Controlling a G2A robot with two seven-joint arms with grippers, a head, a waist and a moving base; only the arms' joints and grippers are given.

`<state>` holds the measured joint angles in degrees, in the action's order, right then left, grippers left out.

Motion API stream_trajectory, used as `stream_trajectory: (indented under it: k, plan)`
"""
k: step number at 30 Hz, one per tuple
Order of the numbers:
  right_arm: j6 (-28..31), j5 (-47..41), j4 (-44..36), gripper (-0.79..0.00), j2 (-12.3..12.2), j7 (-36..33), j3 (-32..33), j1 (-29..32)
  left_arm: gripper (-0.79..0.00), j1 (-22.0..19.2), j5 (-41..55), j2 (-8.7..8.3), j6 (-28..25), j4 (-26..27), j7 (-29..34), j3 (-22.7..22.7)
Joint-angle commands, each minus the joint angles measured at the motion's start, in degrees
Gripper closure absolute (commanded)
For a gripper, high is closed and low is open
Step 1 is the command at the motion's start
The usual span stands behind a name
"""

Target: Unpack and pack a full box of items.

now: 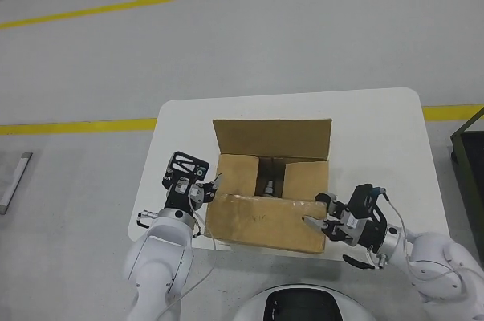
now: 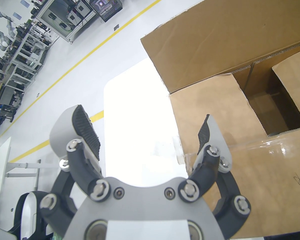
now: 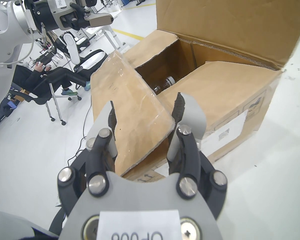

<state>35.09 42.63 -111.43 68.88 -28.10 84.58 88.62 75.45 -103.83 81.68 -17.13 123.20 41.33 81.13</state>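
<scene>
A brown cardboard box [image 1: 267, 201] stands on the white table [image 1: 370, 120]. Its far flap [image 1: 271, 138] stands upright, and both side flaps are folded inward. The taped near flap [image 3: 130, 106] is tilted up. A clear bottle [image 3: 165, 83] lies inside the box, seen through the gap. My right gripper [image 3: 147, 114] is open, and its fingers straddle the near flap's right corner. My left gripper [image 2: 145, 131] is open at the box's left front corner, with one fingertip [image 2: 206, 132] against the flap edge and bare table between the fingers. It also shows as the left gripper [image 3: 100, 21] beyond the box.
A dark green cart [image 1: 476, 184] stands off the table's right side. Yellow floor lines [image 1: 65, 127] run behind the table. Bare table lies to the right of the box and behind it.
</scene>
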Motion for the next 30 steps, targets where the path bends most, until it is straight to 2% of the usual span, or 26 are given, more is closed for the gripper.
stream_trajectory:
  k: [1, 2, 3, 4, 7, 8, 10, 11, 30]
  plan:
    - [0.0, 0.0, 0.0, -0.73, 0.0, 0.0, 0.0, 0.0, -0.785, -0.1, -0.1, -0.06, 0.1, -0.1, 0.1, -0.1]
    - [0.0, 0.0, 0.0, -0.708, 0.0, 0.0, 0.0, 0.0, -0.785, -0.1, -0.1, -0.08, 0.0, -0.1, 0.1, -0.2]
    - [0.0, 0.0, 0.0, -0.643, 0.0, 0.0, 0.0, 0.0, -0.785, -0.1, 0.0, -0.11, -0.3, -0.2, 0.2, -0.3]
    - [0.0, 0.0, 0.0, -0.416, 0.0, 0.0, 0.0, 0.0, -0.785, -0.1, 0.0, -0.11, -0.3, -0.2, 0.2, -0.3]
    - [0.0, 0.0, 0.0, -0.416, 0.0, 0.0, 0.0, 0.0, -0.785, -0.1, 0.0, -0.11, -0.3, -0.2, 0.2, -0.3]
    - [0.0, 0.0, 0.0, -0.182, 0.0, 0.0, 0.0, 0.0, -0.785, -0.1, 0.0, -0.11, -0.3, -0.2, 0.2, -0.3]
    - [0.0, 0.0, 0.0, -0.102, 0.0, 0.0, 0.0, 0.0, -0.785, -0.1, 0.0, -0.11, -0.3, -0.2, 0.2, -0.3]
    - [0.0, 0.0, 0.0, 0.0, 0.0, 0.0, 0.0, 0.0, -0.785, -0.1, 0.0, -0.11, -0.3, -0.2, 0.2, -0.3]
    - [0.0, 0.0, 0.0, 0.0, 0.0, 0.0, 0.0, 0.0, -0.785, -0.1, 0.0, -0.11, -0.3, -0.2, 0.2, -0.3]
